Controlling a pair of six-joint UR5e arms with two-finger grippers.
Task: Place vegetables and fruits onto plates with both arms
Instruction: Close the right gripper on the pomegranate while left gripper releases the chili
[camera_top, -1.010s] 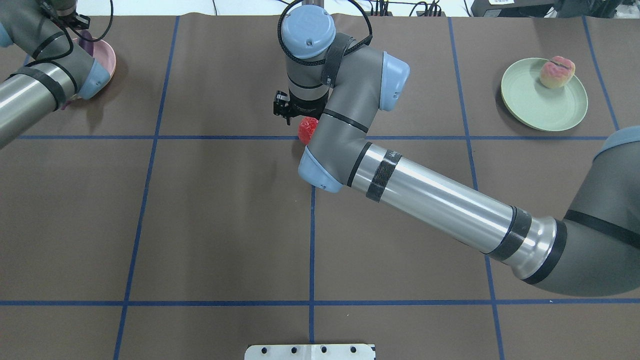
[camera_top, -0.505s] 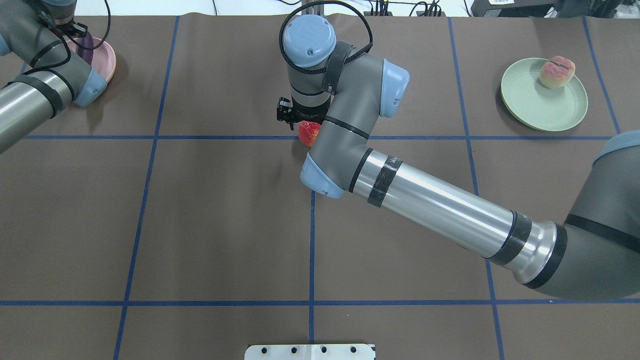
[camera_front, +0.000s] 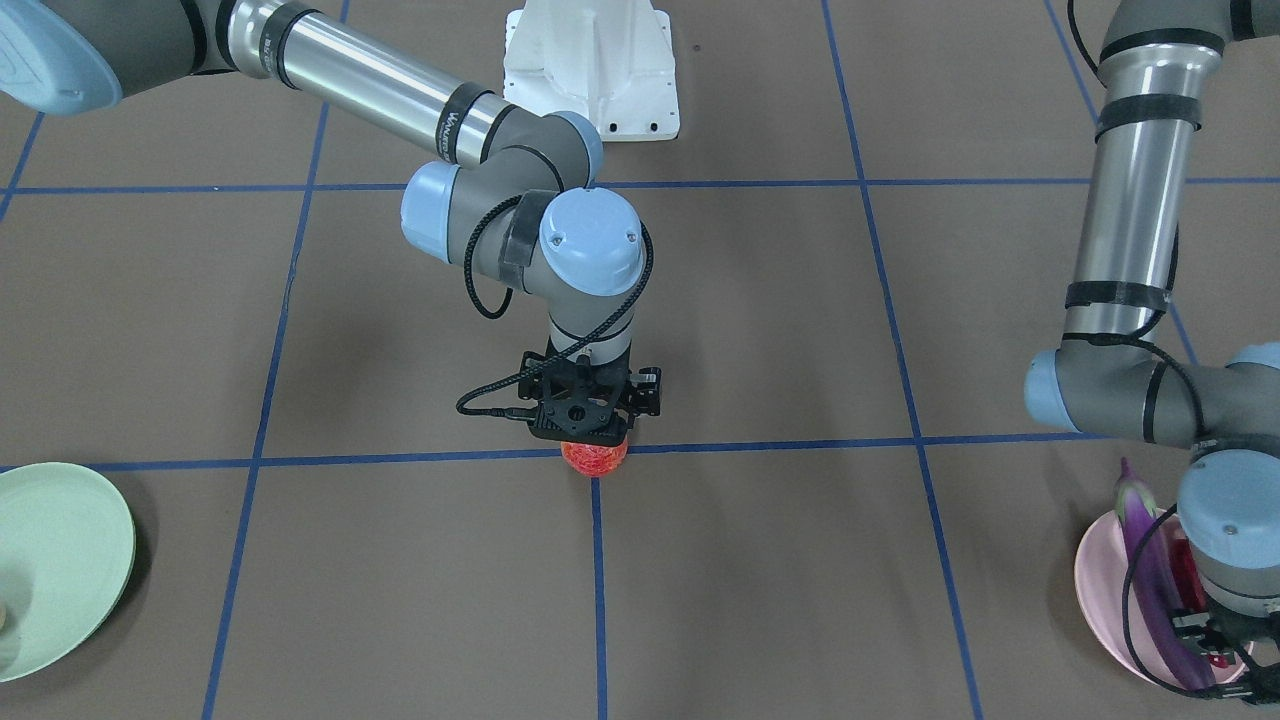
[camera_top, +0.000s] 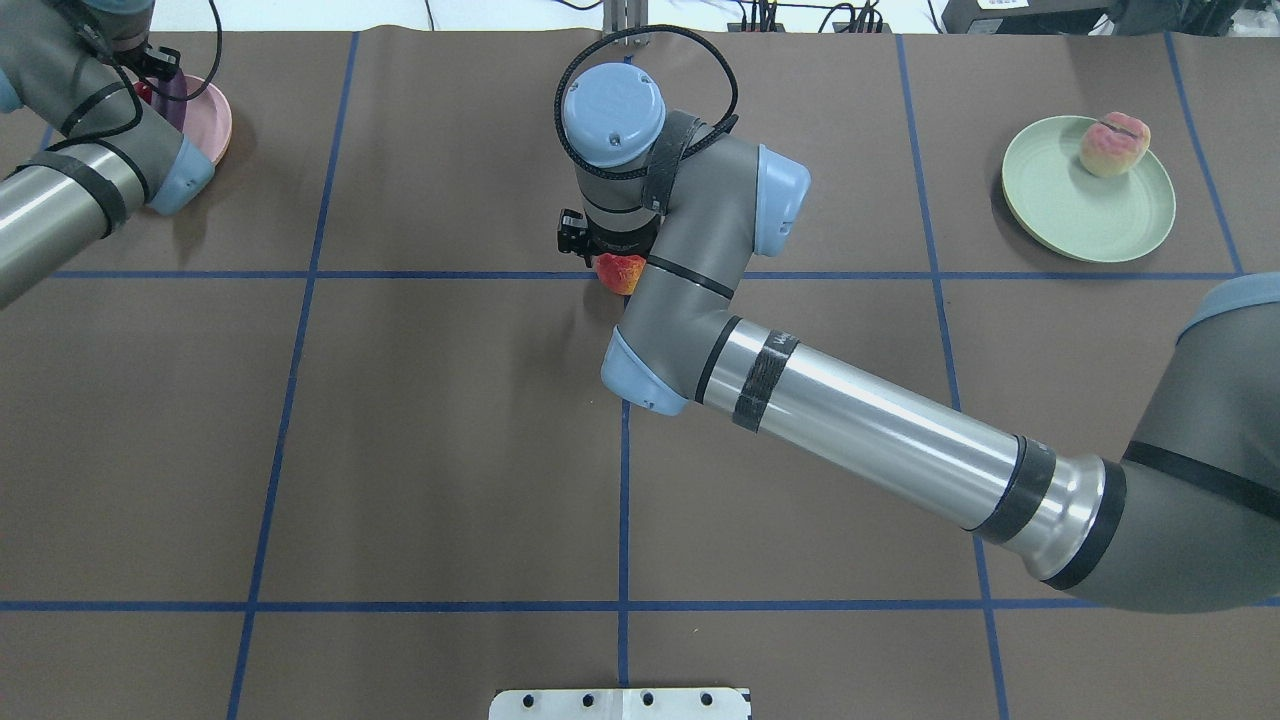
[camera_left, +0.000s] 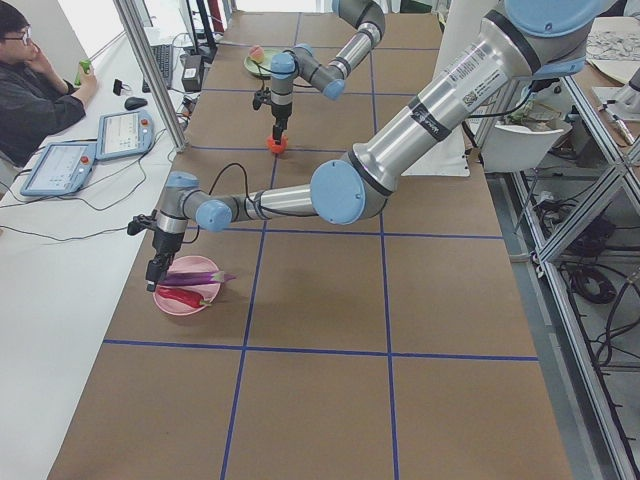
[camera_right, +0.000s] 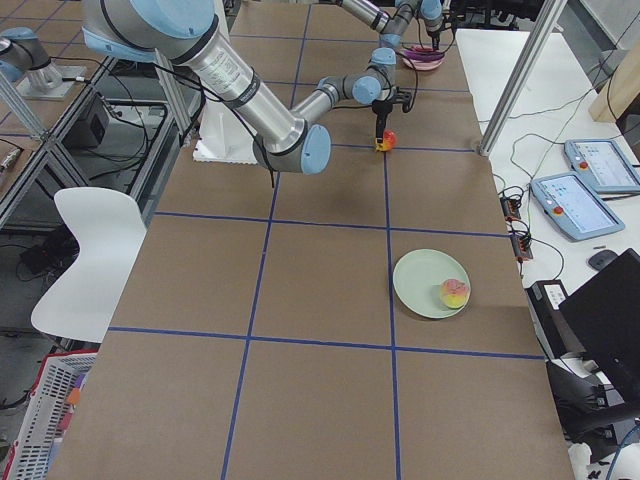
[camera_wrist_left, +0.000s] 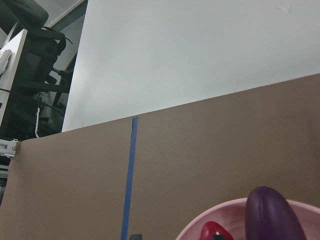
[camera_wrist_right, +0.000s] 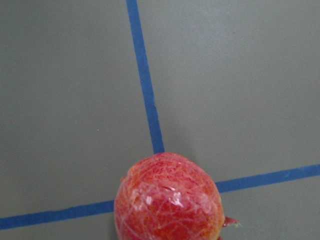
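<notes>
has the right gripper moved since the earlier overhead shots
Yes. The right gripper has dropped toward the horizontal blue tape line in the overhead view, nearing the pomegranate.

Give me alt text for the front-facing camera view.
Right arm's pincer poised directly over a round orange-red fruit where blue tape lines cross mid-table. At picture right, the left arm hangs above a pink plate holding a purple eggplant; a green plate sits at picture left.

No text reads clearly in any view. Right arm (camera_front: 340, 75): small line of print on the silver tube, just beside the black band near the blue-capped joint, too small to read. Left arm (camera_left: 430, 100): similar print on its tube, also illegible.
</notes>
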